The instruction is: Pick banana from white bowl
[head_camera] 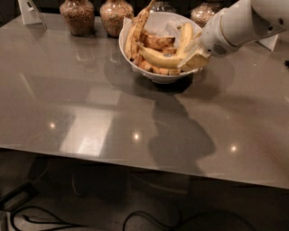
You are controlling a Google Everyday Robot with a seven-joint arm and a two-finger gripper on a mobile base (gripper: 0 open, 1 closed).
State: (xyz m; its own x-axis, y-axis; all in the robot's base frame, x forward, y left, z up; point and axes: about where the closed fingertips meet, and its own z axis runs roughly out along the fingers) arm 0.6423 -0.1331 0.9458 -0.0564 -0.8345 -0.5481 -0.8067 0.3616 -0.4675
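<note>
The white bowl (pixel 156 75) stands at the back middle of the grey table and holds several bananas. The long, curved pale yellow banana (pixel 159 58) lies across the front of the bowl. A shorter straight yellow banana (pixel 185 35) lies behind it, and brown-spotted bananas (pixel 137 28) lean on the left rim. My gripper (pixel 193 58), on a white arm coming in from the upper right, is down at the bowl's right rim, right at the curved banana's right end.
Four brown glass jars (pixel 77 16) of grain stand in a row behind the bowl. A white card stand (pixel 30 11) is at the back left, and another is at the back right. The table's front edge runs across the lower frame, with cables on the floor below.
</note>
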